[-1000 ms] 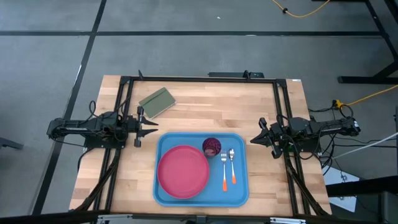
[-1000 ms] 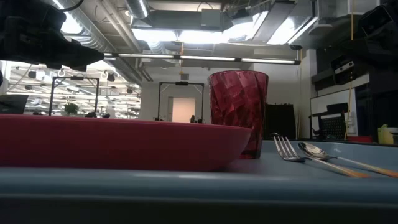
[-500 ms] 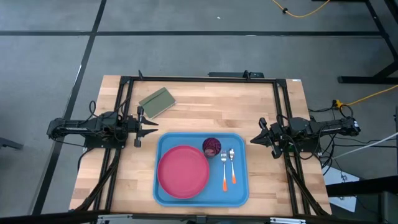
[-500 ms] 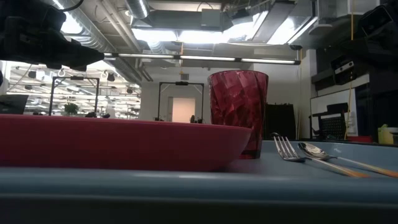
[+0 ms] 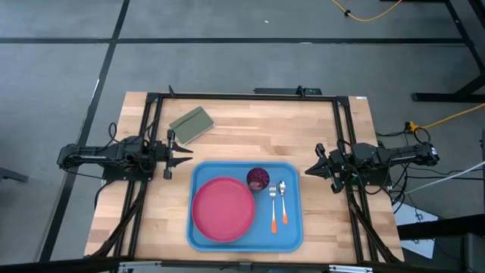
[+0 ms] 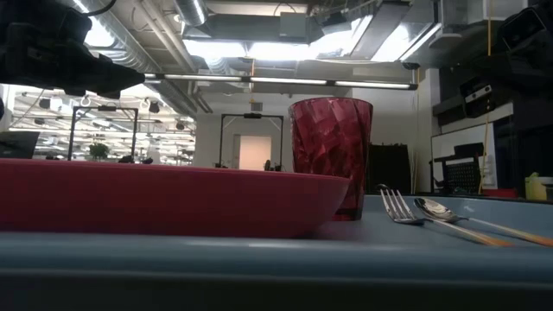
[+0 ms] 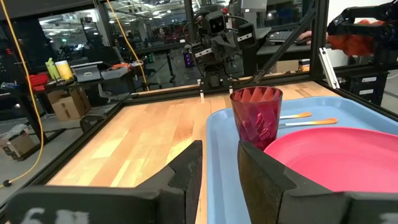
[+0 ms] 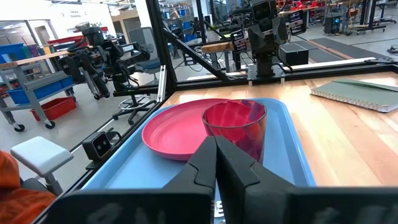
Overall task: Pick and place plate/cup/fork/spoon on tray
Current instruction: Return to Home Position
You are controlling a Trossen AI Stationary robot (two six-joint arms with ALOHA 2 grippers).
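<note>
Blue tray (image 5: 295, 227), lower centre of the high view, holds plate (image 5: 223, 209), cup (image 5: 258, 179), fork (image 5: 273, 208) and spoon (image 5: 283, 201) (all four aboard). Left gripper (image 5: 184, 159), fingers parted, and right gripper (image 5: 308, 171), fingers pressed together, flank it; only homing seems left.

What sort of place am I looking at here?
Probably a robotics workshop: another robot arm stands in the background, bare ducts run overhead, and a yellow cable trails across the floor.
</note>
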